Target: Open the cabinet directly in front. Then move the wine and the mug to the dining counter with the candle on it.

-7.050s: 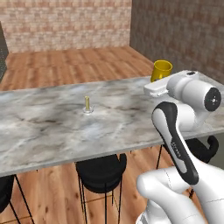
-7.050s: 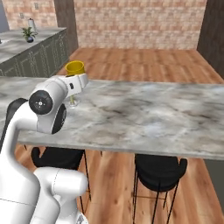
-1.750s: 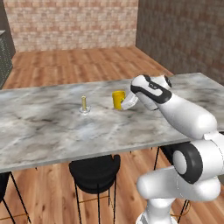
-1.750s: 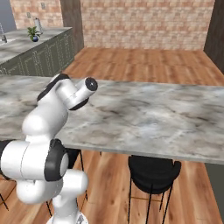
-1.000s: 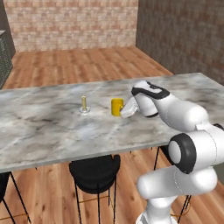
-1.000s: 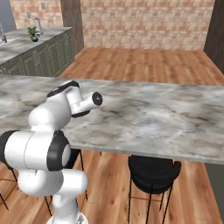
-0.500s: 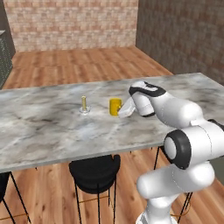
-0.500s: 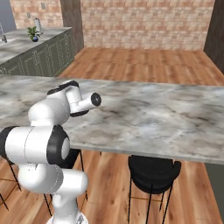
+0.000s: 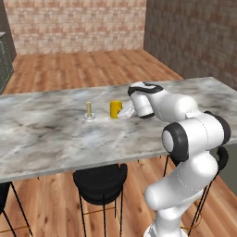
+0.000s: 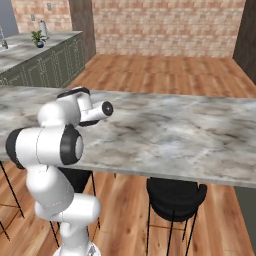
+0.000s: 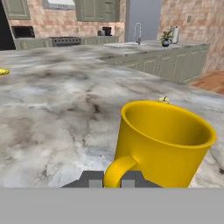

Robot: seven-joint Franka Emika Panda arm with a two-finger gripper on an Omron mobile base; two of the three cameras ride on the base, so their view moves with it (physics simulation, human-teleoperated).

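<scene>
The yellow mug (image 9: 115, 109) is held just above the marble dining counter (image 9: 46, 139), just right of the thin candle (image 9: 89, 111). My gripper (image 9: 125, 113) reaches in from the mug's right side and is shut on its handle. In the hand view the mug (image 11: 166, 140) looms close, and its handle curls down between my fingertips (image 11: 89, 180) where the gripper (image 11: 109, 180) holds it. A pale-yellow tip, likely the candle (image 11: 164, 99), peeks over the mug's far rim. The wine is out of view. My arm blocks the mug in the right base view.
Black stools (image 9: 99, 183) (image 10: 175, 192) stand under the counter's near edge. Bare marble (image 10: 190, 130) stretches to the right of the arm. A green kitchen run with a sink and plant (image 10: 37, 37) lies far left, with green wall cabinets (image 11: 92, 8) beyond. A small yellow object (image 11: 3, 71) lies far along the slab.
The mug is still held up off the counter and has shifted slightly left toward the candle, still in my grip. The base stands still over the last second.
</scene>
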